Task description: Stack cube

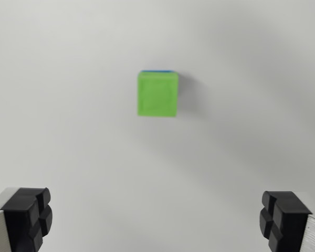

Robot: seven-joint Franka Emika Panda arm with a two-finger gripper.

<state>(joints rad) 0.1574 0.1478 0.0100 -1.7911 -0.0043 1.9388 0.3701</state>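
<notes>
A green cube [157,94] lies near the middle of the wrist view, seen from above. A thin blue strip [157,71] peeks out along its far edge, so the green cube appears to rest on top of a blue cube. My gripper [156,218] is open and holds nothing. One black fingertip [29,218] shows at the lower left corner and the other black fingertip [283,218] at the lower right. The gripper hangs well above the cubes and apart from them.
The cubes stand on a plain white table [68,131] that fills the whole view. A faint shadow falls to the right of the green cube.
</notes>
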